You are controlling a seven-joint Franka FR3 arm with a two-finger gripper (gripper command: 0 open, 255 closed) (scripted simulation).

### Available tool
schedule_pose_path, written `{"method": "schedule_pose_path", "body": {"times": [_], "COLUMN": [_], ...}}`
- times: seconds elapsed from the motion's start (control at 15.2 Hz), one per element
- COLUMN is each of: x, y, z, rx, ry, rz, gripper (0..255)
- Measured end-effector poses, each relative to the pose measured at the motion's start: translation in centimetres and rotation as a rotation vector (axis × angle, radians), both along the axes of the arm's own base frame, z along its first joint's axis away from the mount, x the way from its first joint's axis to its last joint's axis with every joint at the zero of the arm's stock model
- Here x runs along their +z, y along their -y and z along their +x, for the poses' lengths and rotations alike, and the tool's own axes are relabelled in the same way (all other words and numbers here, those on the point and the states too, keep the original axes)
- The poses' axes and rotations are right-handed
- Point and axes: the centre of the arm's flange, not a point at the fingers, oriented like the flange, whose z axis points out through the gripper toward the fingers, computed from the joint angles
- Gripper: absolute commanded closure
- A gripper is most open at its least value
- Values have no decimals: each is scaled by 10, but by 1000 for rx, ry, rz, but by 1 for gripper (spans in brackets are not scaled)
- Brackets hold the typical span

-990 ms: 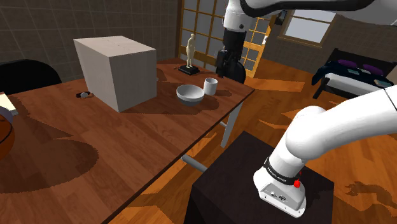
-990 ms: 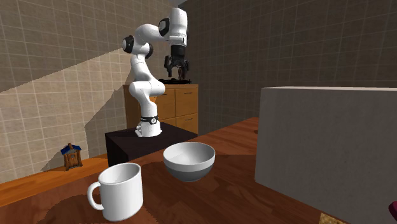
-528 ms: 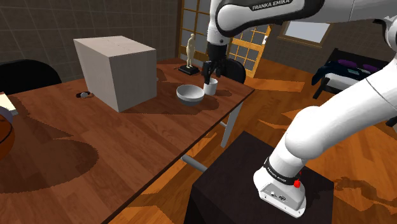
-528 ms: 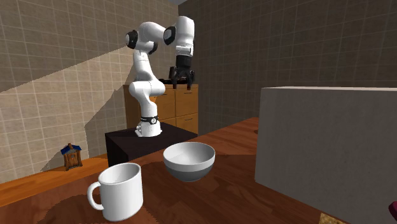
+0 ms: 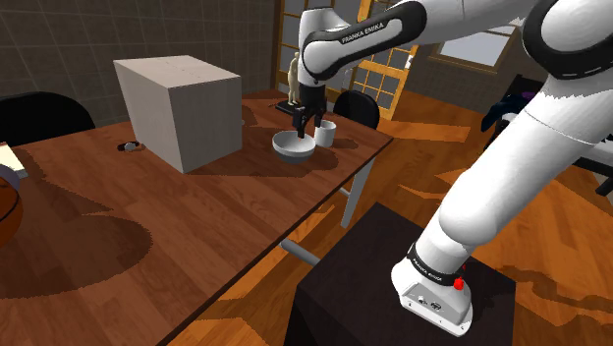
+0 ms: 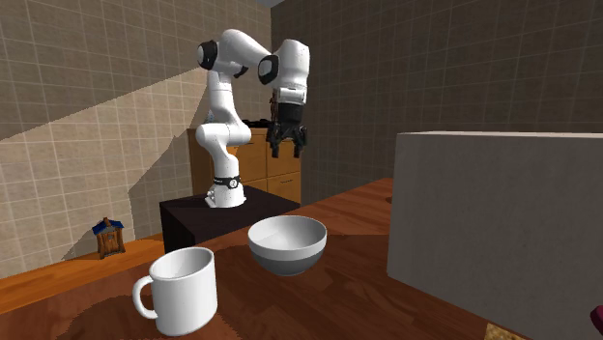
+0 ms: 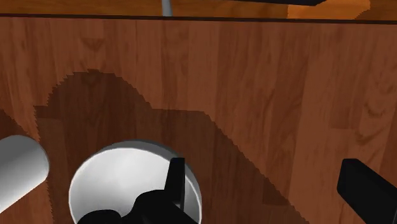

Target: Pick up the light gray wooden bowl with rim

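Observation:
The light grey bowl [image 5: 293, 145] with a white inside sits upright on the wooden table [image 5: 196, 226], near the edge that faces the stand. In the second exterior view the bowl [image 6: 287, 243] is in the foreground. My black gripper [image 5: 303, 124] hangs open well above the bowl and still short of it, with nothing held. It also appears high behind the table in the second exterior view [image 6: 287, 146]. In the wrist view the gripper [image 7: 270, 186] is spread wide. One finger [image 7: 175, 181] appears against the bowl's [image 7: 118, 178] rim and the other against bare wood beside it.
A white mug [image 5: 325, 133] stands right beside the bowl and is well away from the gripper. A large grey box [image 5: 179, 108] sits further along the table. A pale figurine [image 5: 294, 79] stands behind the bowl. The dark stand [image 5: 393, 285] is below the table edge.
The arm has swung toward the shoulder view's left and come down, from beyond the table edge to a place still high above the bowl and short of it. Bowl and mug have not moved.

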Motion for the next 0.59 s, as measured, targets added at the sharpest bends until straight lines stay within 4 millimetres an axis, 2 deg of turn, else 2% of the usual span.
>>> {"method": "schedule_pose_path", "body": {"times": [0.59], "x": [-71], "y": [20], "z": [93], "rx": [29], "ry": [-9], "rz": [-30], "gripper": [0]}}
